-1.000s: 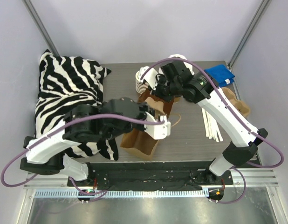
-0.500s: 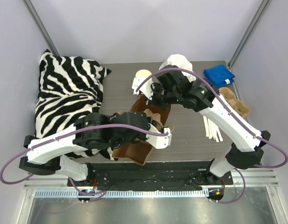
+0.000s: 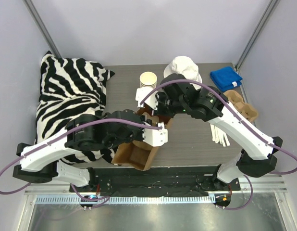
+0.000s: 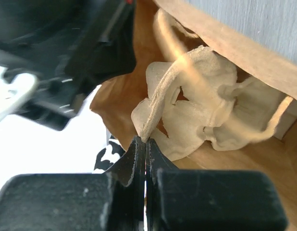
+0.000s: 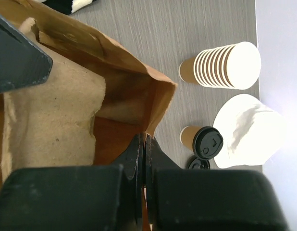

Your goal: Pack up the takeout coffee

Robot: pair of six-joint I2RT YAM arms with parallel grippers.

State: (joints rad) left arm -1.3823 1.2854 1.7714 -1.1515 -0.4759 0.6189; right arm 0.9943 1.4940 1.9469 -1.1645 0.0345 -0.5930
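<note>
The takeout coffee (image 5: pixel 203 142), a cream and brown cup with a black lid, stands on the table beside a white hat; the right arm hides it in the top view. A brown paper bag (image 3: pixel 135 155) lies open between the arms. My left gripper (image 4: pixel 145 141) is shut on the edge of a tan pulp cup tray (image 4: pixel 206 108) inside the bag, and it also shows in the top view (image 3: pixel 159 134). My right gripper (image 5: pixel 143 138) is shut on the bag's rim (image 5: pixel 160 103), and it also shows in the top view (image 3: pixel 158 107).
A stack of lidless cups (image 3: pixel 148 80) and a white hat (image 3: pixel 183 68) stand at the back. A loose black lid (image 5: pixel 198 164) lies by the coffee. A blue cloth (image 3: pixel 226 77), another pulp tray (image 3: pixel 242 106) and white strips (image 3: pixel 218 130) lie at the right. A zebra pillow (image 3: pixel 67 101) fills the left.
Both grippers and the bag have shifted left and toward the near edge. The right arm no longer covers the cup stack and the white hat.
</note>
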